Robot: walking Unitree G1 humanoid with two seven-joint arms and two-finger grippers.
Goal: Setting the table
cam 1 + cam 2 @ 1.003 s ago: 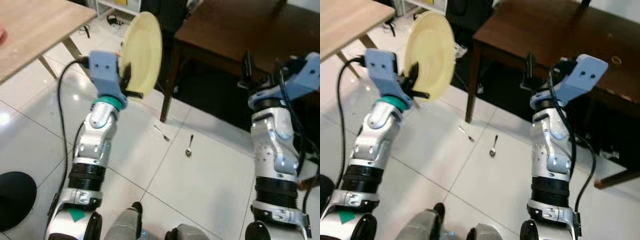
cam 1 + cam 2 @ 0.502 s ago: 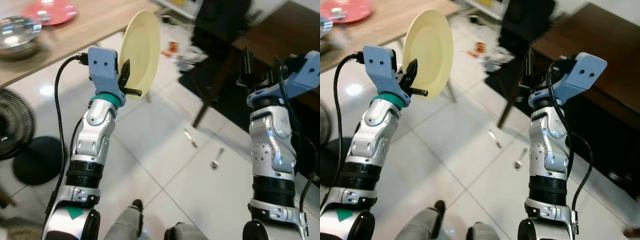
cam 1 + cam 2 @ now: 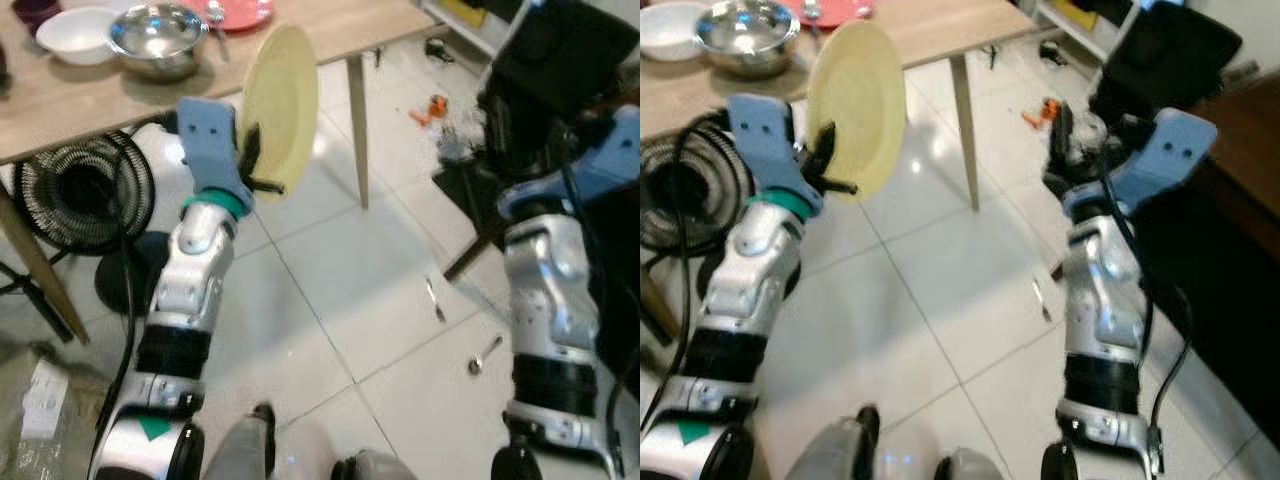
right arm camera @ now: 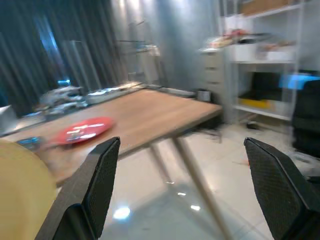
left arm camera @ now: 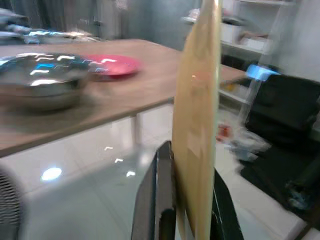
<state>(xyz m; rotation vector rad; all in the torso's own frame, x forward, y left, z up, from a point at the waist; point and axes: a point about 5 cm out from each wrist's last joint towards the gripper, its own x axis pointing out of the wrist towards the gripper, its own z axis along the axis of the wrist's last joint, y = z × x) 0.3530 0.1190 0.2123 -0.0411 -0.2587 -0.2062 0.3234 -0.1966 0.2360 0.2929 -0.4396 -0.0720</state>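
Your left gripper [image 3: 256, 165] is clamped on the lower rim of the pale yellow plate [image 3: 280, 105], one black finger on each face, holding it upright on edge above the tiled floor [image 3: 330, 300], just in front of the wooden table [image 3: 120, 95]. On that table you have a steel bowl [image 3: 158, 35], a white bowl [image 3: 75, 20] and a red plate [image 3: 240, 12]. Your right gripper [image 4: 180, 185] is raised at the same height with its jaws spread wide, holding nothing. A fork [image 3: 435, 300] and a spoon [image 3: 484, 355] lie on the floor near your right arm.
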